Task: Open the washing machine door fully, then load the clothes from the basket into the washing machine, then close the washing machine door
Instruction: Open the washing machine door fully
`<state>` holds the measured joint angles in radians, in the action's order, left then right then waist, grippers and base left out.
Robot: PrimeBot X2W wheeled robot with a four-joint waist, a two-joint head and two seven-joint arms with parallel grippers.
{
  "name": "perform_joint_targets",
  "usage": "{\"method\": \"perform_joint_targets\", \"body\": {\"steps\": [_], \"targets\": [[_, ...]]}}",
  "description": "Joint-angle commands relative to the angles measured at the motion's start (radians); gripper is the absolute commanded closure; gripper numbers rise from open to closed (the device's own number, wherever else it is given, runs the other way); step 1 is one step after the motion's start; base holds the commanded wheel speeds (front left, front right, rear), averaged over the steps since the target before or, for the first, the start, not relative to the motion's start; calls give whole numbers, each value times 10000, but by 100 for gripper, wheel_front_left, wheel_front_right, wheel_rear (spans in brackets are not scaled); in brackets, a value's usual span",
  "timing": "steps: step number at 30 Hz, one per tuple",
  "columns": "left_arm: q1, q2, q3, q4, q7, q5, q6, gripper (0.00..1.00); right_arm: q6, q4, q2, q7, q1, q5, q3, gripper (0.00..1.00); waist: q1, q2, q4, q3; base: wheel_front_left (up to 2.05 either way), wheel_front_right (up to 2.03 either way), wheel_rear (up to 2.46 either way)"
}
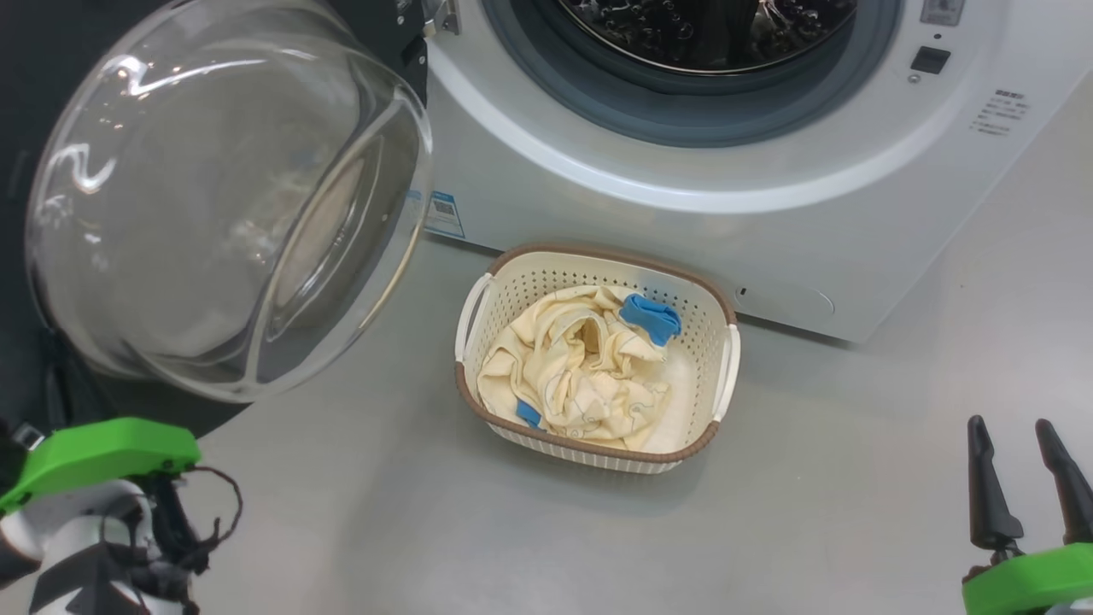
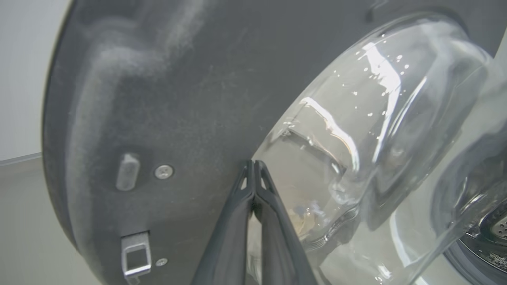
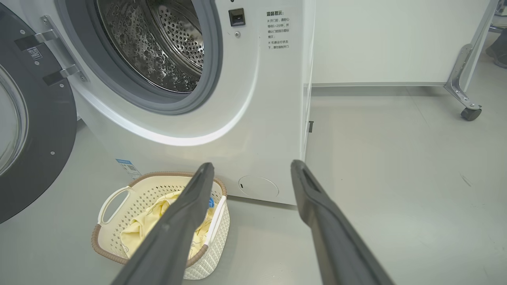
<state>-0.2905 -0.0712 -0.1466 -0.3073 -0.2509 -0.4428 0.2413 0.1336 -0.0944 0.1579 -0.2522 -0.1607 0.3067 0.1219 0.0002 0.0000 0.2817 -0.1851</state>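
Both jaws of my left gripper are clenched together, empty, tips close to the open door's inner face beside its glass bowl. My right gripper hangs spread wide over the floor. Clothes lie in the basket, just before the washer.

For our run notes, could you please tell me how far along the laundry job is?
Done, apparently: the washing machine door stands wide open, baring the steel drum. In hand: the shut left claw points at the door's inner face, perhaps to push it wider; the open right claw holds nothing. Left: the clothes all lie in the basket, so loading and closing the door remain.
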Motion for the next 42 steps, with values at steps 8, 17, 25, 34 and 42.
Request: {"method": "perform_joint_targets", "body": {"steps": [8,17,25,34,42], "targets": [[-1110,-83,-1637,-455,-108,858,-272,100,-29,272,361,-95,399,64,-205,0,-2,0,-234,-91,0,0,0],[-1456,64,-2501,-1059,-108,1602,-591,100,-29,182,239,-95,454,52,-251,0,-2,0,-362,57,0,0,0],[-1207,175,-2749,-678,-108,1918,-972,100,-29,132,93,-95,370,21,-243,0,-2,0,-350,433,0,0,0],[65,206,-1339,1283,-108,1278,-1207,55,-29,96,-54,-95,338,28,-265,0,-2,0,-379,803,0,0,0],[1573,208,1081,4096,-108,1238,-899,0,-29,118,-192,-95,302,9,-325,0,-2,0,-591,1122,0,0,0]]}}
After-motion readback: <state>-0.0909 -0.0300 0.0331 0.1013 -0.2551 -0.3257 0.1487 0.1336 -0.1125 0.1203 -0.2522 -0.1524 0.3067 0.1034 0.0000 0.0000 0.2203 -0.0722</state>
